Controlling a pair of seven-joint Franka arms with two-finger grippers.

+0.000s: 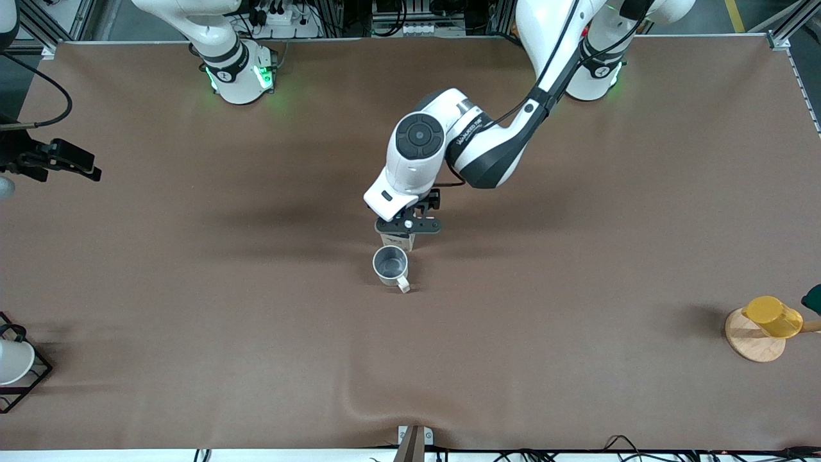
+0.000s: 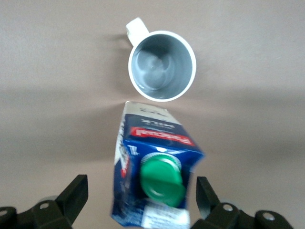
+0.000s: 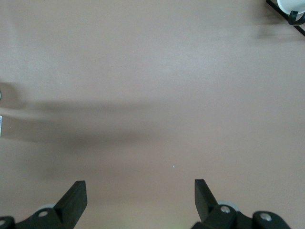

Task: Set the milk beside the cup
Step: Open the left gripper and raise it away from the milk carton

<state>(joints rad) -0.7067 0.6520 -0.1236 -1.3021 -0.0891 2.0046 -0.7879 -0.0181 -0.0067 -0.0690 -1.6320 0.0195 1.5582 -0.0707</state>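
Observation:
The milk, a dark blue gable-top carton with a red label and a green cap, stands upright on the brown table. It is right beside the cup, an off-white mug with a grey inside. In the front view the milk is just farther from the camera than the cup. My left gripper is open. Its fingers stand on either side of the carton's top, with a gap on each side. The left gripper hides most of the carton in the front view. My right gripper is open and empty over bare table.
A yellow cup hangs on a wooden mug stand with a round base at the left arm's end of the table. A white cup in a black wire rack stands at the right arm's end. The rack also shows in the right wrist view.

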